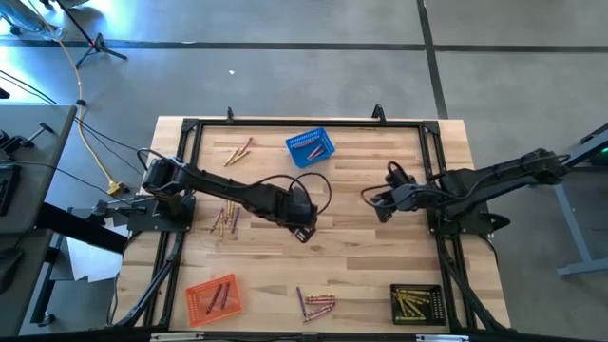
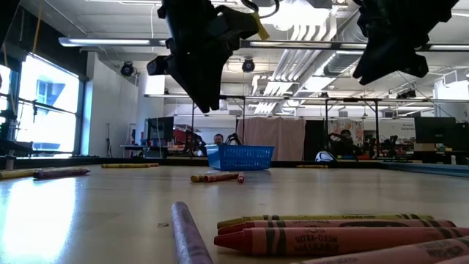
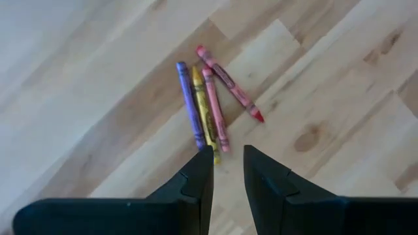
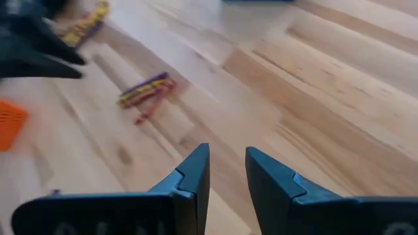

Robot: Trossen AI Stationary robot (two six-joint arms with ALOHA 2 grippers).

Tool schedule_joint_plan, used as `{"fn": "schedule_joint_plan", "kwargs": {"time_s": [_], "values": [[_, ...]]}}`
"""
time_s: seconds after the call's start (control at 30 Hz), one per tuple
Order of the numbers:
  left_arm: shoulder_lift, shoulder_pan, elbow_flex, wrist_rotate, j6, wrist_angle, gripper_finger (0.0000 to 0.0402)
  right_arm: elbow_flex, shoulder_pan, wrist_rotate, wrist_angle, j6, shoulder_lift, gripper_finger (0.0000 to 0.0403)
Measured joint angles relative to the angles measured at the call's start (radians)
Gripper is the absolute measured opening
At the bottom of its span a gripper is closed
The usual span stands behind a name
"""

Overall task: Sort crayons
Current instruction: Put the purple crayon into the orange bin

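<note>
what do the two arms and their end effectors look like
Both arms are dark, nearly black, built of slim jointed segments. The left arm carries a looping black cable near its wrist. Each end effector, left and right, has two flat, angular black fingers with stepped inner edges. No markings are legible.

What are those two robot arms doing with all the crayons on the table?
They are sorting crayons into little baskets. The left tool hangs open over the middle of the table with nothing in it, above a small bunch of crayons. The right tool waits open and empty nearby. Some crayons already lie in the orange basket, the blue basket and the black basket, but several bunches are still loose on the wood.
</note>
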Motion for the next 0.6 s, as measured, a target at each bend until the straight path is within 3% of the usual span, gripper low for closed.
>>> {"fn": "schedule_joint_plan", "kwargs": {"time_s": [0.13, 0.33, 0.6], "values": [[0.0, 0.025, -0.045, -0.094, -0.022, 0.018, 0.007, 0.0, 0.0, -0.005, 0.048, -0.049, 0.001, 0.0083], [0.001, 0.069, -0.149, -0.034, -0.009, 0.154, 0.007, 0.0, 0.0, -0.005, 0.052, -0.106, 0.001, 0.0083], [0.03, 0.089, -0.157, -0.013, 0.076, 0.242, 0.007, 0.0, 0.0, 0.002, 0.053, -0.124, 0.002, 0.0083]]}}
